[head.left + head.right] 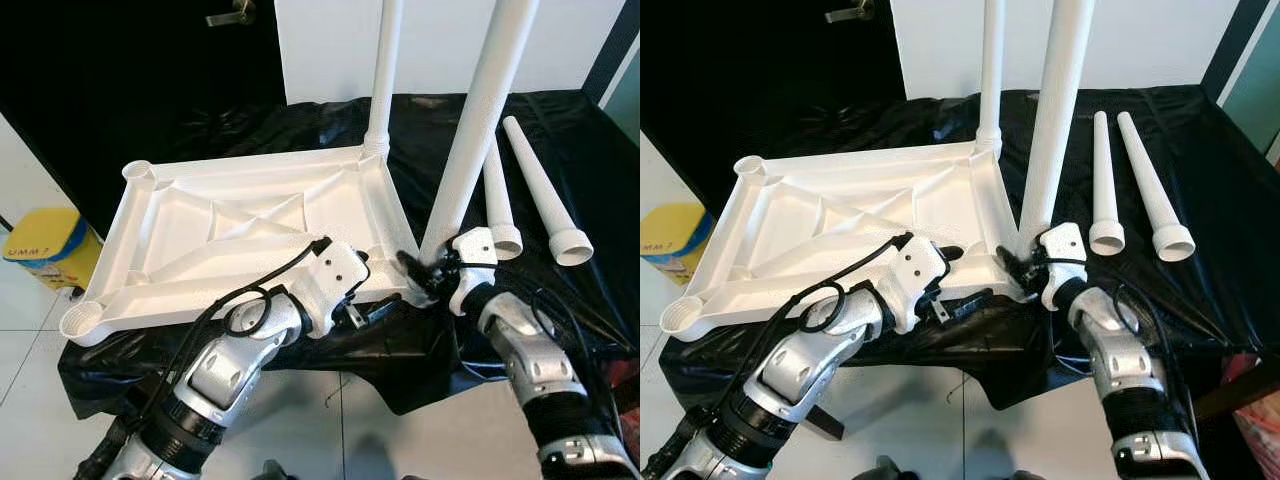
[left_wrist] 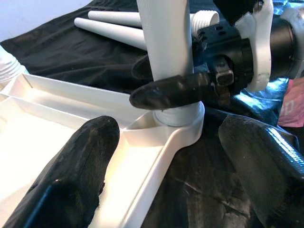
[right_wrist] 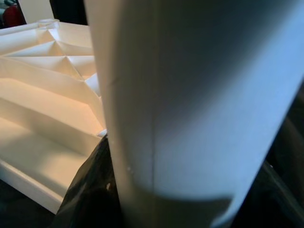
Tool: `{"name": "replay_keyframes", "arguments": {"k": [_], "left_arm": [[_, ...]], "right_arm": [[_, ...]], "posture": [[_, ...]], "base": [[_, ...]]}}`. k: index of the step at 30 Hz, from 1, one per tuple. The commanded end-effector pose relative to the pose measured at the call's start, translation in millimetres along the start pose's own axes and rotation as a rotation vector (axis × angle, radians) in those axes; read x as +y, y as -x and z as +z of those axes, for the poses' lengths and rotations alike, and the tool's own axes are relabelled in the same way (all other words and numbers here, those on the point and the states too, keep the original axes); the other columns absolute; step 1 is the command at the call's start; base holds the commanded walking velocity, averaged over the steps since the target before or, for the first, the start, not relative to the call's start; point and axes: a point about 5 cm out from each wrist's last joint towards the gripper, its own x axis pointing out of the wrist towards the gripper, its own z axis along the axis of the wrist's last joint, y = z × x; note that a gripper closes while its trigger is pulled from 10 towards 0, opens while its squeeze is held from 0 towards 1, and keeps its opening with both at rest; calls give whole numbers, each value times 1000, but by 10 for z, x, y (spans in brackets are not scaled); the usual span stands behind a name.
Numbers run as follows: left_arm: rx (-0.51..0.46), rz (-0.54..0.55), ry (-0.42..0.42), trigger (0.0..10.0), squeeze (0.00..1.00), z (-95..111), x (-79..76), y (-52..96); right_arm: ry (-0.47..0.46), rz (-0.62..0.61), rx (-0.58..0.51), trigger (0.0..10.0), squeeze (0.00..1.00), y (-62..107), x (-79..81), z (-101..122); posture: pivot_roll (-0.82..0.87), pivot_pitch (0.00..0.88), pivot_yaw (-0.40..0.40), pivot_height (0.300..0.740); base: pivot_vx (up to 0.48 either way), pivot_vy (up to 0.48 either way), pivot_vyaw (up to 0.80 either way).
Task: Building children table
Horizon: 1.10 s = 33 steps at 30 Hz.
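A white plastic tabletop [image 1: 240, 225] lies upside down on a black cloth. One white leg [image 1: 385, 70] stands in its far right corner socket. A second leg [image 1: 470, 130] stands upright in the near right corner socket [image 2: 183, 123]. My right gripper [image 1: 425, 268] is shut on this leg just above the socket, one finger [image 2: 175, 91] lying across it. The leg [image 3: 190, 104] is pressed close to the right wrist camera. My left gripper [image 1: 375, 285] is open, and its fingers [image 2: 71, 175] straddle the tabletop's front rim beside that corner.
Two loose legs [image 1: 497, 195] [image 1: 545, 195] lie on the cloth [image 1: 560, 130] to the right of the tabletop. A yellow bin [image 1: 45, 245] stands on the tiled floor at the left. A dark door [image 1: 232, 15] is behind the table.
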Motion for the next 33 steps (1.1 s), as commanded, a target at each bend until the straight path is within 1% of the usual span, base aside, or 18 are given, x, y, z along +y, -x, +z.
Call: {"name": "replay_keyframes", "arguments": {"k": [1,2,3,6,10,12,14,15,16,18,23,25,27,28,29,30,32,33], "left_arm": [[2,-100,-6,10000,0,-3,-38,-8],[2,-100,-6,10000,0,-3,-38,-8],[2,-97,-6,10000,0,-4,-32,-10],[3,-95,-6,10000,0,-9,-30,-8],[2,-93,-4,10000,0,-8,-44,-3],[2,-93,-4,10000,0,-8,-44,-3],[2,-85,-4,10000,0,-7,-37,0],[2,-85,-4,10000,0,-7,-37,0],[3,-79,-3,10000,0,-8,-31,3],[3,-77,-3,10000,0,-9,-31,5],[8,-67,-2,10000,0,-21,-23,22],[8,-67,-2,10000,0,-21,-23,22],[10,-58,-1,10000,0,-23,-9,31],[10,-58,-1,10000,0,-23,-9,31],[10,-55,0,10000,0,-25,-7,31],[10,-55,0,10000,0,-25,-7,31],[11,-55,-1,10000,0,-32,-21,30],[11,-55,-1,10000,0,-32,-21,30]], "right_arm": [[-1,-3,30,4235,0,8,-16,-72],[-1,-3,30,4235,0,8,-16,-72],[-5,-21,32,10000,0,12,-30,-90],[-8,-31,29,10000,0,11,-33,-98],[-14,-130,68,10000,0,2,34,-161],[-14,-130,68,10000,0,2,34,-161],[-17,-184,85,10000,0,-2,83,-200],[-17,-184,85,10000,0,-2,83,-200],[-24,-240,100,10000,0,-3,121,-238],[-29,-264,107,10000,0,0,135,-254],[-84,-407,140,10000,0,20,194,-321],[-84,-407,140,10000,0,20,194,-321],[-123,-508,149,10000,0,27,259,-327],[-123,-508,149,10000,0,27,259,-327],[-132,-556,144,10000,0,28,293,-314],[-132,-556,144,10000,0,28,293,-314],[-155,-671,136,10000,0,38,331,-302],[-155,-671,136,10000,0,38,331,-302]], "posture": [[-66,48,57,740],[-66,48,57,740],[-66,47,57,740],[-66,46,57,740],[-59,44,50,740],[-59,44,50,740],[-51,44,43,740],[-51,44,43,740],[-47,44,41,740],[-47,44,41,740],[-36,43,33,740],[-36,43,33,740],[-33,42,29,740],[-33,42,29,740],[-33,42,26,740],[-33,42,26,740],[-29,44,24,740],[-29,44,24,740]], "base": [[0,0,0],[0,0,0],[0,0,0],[0,0,0],[0,0,0],[0,0,0],[0,0,0],[0,0,0],[0,0,0],[0,0,0],[0,0,0],[0,0,0],[0,0,0],[0,0,0],[0,0,0],[0,0,0],[0,0,0],[0,0,0]]}}
